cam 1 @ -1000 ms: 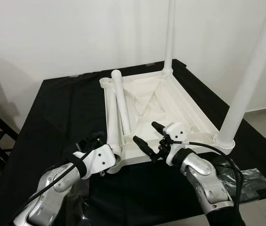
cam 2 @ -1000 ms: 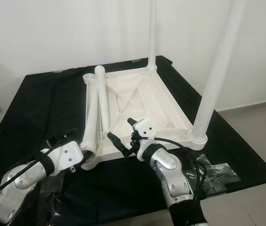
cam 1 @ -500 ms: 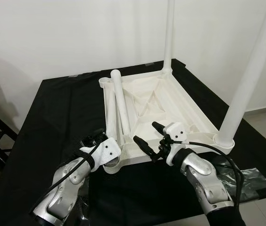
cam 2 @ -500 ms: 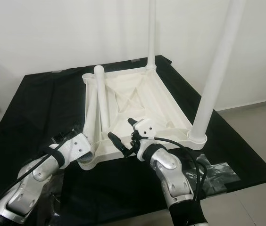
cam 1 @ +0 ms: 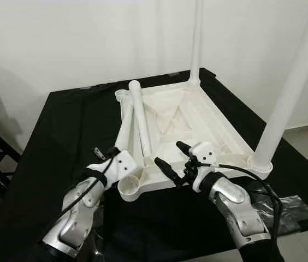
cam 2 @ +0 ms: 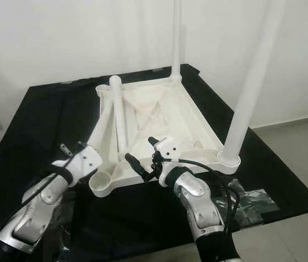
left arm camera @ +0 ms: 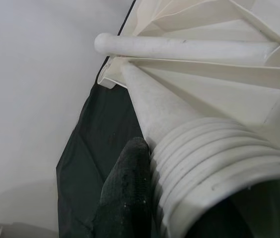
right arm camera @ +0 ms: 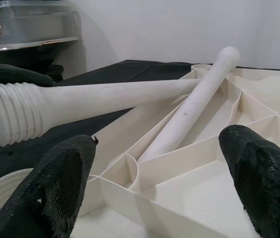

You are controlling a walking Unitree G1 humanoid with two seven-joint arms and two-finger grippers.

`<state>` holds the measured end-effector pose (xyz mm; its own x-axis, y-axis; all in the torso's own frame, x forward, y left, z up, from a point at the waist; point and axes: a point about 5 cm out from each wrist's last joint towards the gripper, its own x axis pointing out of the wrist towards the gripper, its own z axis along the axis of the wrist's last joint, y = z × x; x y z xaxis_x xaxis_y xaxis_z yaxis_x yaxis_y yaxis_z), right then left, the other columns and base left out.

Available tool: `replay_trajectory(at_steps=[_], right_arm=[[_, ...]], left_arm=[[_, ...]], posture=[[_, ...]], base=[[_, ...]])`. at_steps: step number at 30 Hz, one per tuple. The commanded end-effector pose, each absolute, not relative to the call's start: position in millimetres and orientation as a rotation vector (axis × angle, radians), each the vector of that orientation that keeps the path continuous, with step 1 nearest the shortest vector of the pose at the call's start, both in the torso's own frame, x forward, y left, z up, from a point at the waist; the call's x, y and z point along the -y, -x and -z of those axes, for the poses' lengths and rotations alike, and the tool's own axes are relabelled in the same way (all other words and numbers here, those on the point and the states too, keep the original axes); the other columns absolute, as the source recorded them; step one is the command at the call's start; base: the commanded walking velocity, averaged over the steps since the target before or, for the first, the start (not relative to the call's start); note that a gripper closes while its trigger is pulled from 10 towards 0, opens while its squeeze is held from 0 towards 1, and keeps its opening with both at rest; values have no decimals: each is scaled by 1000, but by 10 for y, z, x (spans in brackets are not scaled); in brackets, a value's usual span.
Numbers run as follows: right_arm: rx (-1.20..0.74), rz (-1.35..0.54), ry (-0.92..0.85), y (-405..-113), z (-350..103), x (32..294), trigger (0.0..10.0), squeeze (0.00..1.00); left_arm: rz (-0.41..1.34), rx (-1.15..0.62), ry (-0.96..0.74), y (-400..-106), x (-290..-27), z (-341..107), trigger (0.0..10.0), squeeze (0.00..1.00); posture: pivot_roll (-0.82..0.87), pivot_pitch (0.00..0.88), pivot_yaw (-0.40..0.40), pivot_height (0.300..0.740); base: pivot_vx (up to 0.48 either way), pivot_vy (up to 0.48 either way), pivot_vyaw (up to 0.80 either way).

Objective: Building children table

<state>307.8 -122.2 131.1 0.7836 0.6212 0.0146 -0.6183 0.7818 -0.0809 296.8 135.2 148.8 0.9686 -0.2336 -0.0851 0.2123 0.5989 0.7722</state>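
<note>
Here, a black cloth (cam 1: 61,136) is spread over the work surface; on it an upturned white table top (cam 1: 197,123) is laid with its ribbed underside up; two legs (cam 1: 288,95) are stood upright in the sockets of its right side, and the near left socket (cam 1: 129,188) is seen open; a loose leg (cam 1: 140,120) is laid flat inside the top, beside the left rim; a second leg (cam 1: 124,131) is pinched at its threaded end by the left gripper (cam 1: 113,158), its far tip resting near the far left corner; the right gripper (cam 1: 174,158) is held spread apart over the near edge, touching nothing.
</note>
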Motion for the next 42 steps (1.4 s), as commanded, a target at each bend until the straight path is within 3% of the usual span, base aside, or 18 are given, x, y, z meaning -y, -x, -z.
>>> replay_trajectory(at_steps=[1, 5, 7, 15, 20, 24, 27, 28, 29, 31, 32, 35, 39, 42], right_arm=[[26, -681, 69, -3069, -1285, 1185, 10000, 0], [26, -681, 71, -3072, -1285, 1184, 10000, 0], [27, -681, 71, -3073, -1286, 1185, 10000, 0], [33, -681, 72, -3079, -1304, 1193, 10000, 0], [52, -666, 21, -3122, -1403, 1245, 10000, 0], [87, -670, -95, -3205, -1615, 1292, 10000, 0], [87, -670, -95, -3205, -1615, 1292, 10000, 0], [121, -687, -169, -3270, -1778, 1293, 10000, 0], [135, -701, -219, -3298, -1859, 1286, 10000, 0], [143, -710, -251, -3313, -1907, 1280, 10000, 0], [154, -731, -300, -3325, -1969, 1268, 10000, 0], [190, -846, -455, -3317, -2165, 1197, 10000, 0], [197, -877, -472, -3306, -2196, 1182, 10000, 0], [245, -1055, -586, -3230, -2398, 1120, 10000, 0]], left_arm=[[268, -14, -894, -2965, -1347, -1416, 0, 0], [234, -7, -884, -2988, -1381, -1453, 588, 0], [201, 3, -880, -3000, -1426, -1494, 39, 0], [53, 85, -812, -3041, -1621, -1707, 353, 0], [-24, 227, -538, -3035, -1718, -2027, 0, 0], [54, 417, -273, -2974, -1698, -2374, 0, 0], [54, 417, -273, -2974, -1698, -2374, 0, 0], [124, 488, -74, -2933, -1675, -2514, 1333, 0], [160, 514, 14, -2912, -1662, -2567, 3882, 0], [183, 528, 64, -2898, -1654, -2596, 3882, 0], [214, 549, 93, -2875, -1635, -2628, 10000, 0], [323, 592, 177, -2798, -1559, -2680, 10000, 0], [346, 597, 202, -2783, -1546, -2686, 10000, 0], [441, 619, 348, -2710, -1551, -2673, 10000, 0]], posture=[[-161, 27, 62, 740], [-163, 27, 62, 740], [-161, 26, 60, 740], [-159, 25, 55, 740], [-155, 24, 56, 740], [-154, 19, 58, 740], [-154, 19, 58, 740], [-150, 11, 55, 740], [-149, 11, 54, 740], [-149, 11, 54, 740], [-147, 9, 52, 740], [-141, 5, 47, 740], [-141, 5, 47, 740], [-129, 3, 38, 740]], base=[[0, 0, 0], [0, 0, 0], [0, 0, 0], [0, 0, 0], [0, 0, 0], [0, 0, 0], [0, 0, 0], [0, 0, 0], [0, 0, 0], [0, 0, 0], [0, 0, 0], [0, 0, 0], [0, 0, 0], [0, 0, 0]])
